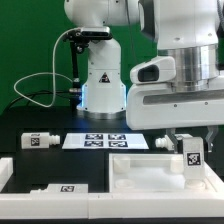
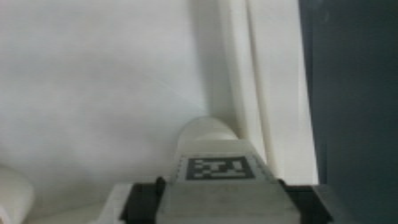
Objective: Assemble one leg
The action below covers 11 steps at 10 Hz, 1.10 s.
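1 white plastic leg [image 2: 221, 138] bearing a black-and-white tag [image 2: 221, 166] sits between the 2 dark fingers [image 2: 153, 200] of the gripper [image 2: 221, 196], which clenches it.

Leg [image 1: 190, 158]: white, with a black-and-white square tag. Marker board [image 1: 97, 140]: white, black tag patterns. Table [image 1: 70, 162]: black. Backdrop [image 1: 25, 50]: green. Arm [image 1: 180, 45]: white.

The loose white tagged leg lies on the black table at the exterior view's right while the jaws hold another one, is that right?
Not only the right: the exterior view shows a loose white tagged leg lying on the black table at its left too. The gripper does hold another white tagged leg in its jaws.
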Tool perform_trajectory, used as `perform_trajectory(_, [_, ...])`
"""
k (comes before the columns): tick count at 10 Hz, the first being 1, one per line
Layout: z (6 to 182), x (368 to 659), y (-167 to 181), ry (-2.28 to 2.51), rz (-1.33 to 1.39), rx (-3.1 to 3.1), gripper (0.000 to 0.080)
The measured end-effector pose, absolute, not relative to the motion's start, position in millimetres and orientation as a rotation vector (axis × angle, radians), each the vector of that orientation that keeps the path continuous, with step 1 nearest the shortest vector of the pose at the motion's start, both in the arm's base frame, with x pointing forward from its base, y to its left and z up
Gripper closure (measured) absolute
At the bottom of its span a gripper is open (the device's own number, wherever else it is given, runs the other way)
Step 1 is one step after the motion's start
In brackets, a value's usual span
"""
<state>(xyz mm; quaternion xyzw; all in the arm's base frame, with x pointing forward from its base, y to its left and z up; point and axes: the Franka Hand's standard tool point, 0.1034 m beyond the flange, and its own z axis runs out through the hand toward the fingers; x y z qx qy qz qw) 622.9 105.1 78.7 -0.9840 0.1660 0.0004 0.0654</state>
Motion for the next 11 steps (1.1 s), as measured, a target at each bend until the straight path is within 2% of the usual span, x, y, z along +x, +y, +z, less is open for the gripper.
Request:
perform_trajectory(4, [79.4,628.1,120.6,1.173,0.062,-2.779,0.0512])
perform_trajectory(7, [76.9,633.9,123.0,1.775,0.074,-2.348,0.0512])
perform_trajectory(11, [76.7,634.6,124.1,1.838,0.092,-2.268,0.0512])
